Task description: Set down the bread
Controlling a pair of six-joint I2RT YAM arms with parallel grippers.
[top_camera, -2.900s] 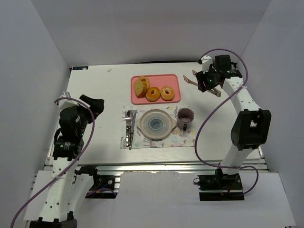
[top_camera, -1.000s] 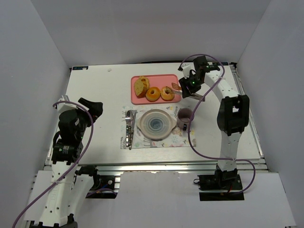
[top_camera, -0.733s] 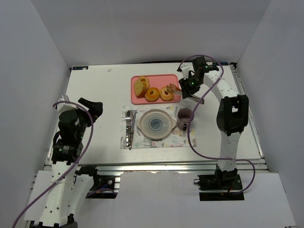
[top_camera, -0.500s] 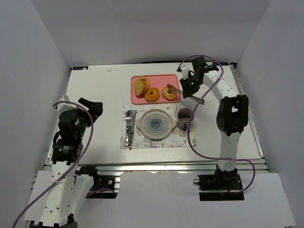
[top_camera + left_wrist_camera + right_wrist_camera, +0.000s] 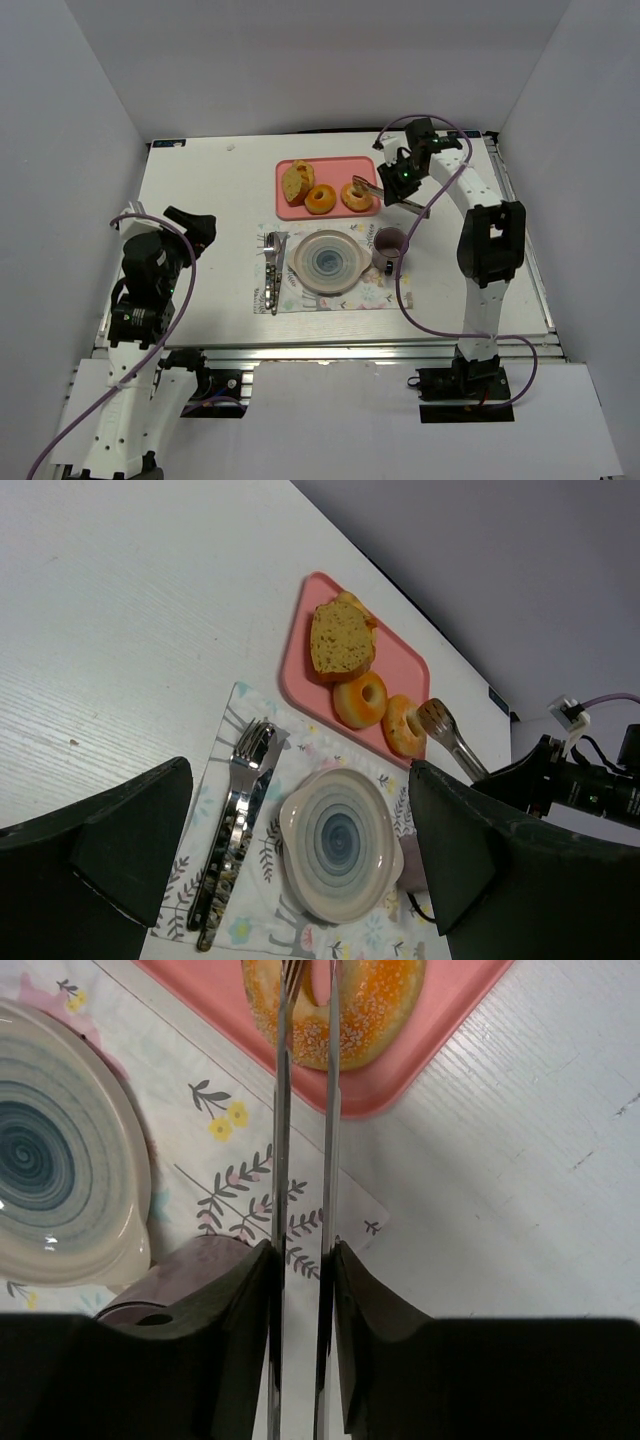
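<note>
Lying beyond right pincer (image 5: 303,1260), bread (image 5: 385,1005) under tongs (image 5: 281,1110)

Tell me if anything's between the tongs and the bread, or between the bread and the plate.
Nothing visible. The tongs in the right gripper have their tips at the bread on the tray. Between bread and plate lie only the tray rim and mat; the mug stands off to the side.

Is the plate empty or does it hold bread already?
Empty: the plate shows bare blue rings; the bread sits on the pink tray.
</note>
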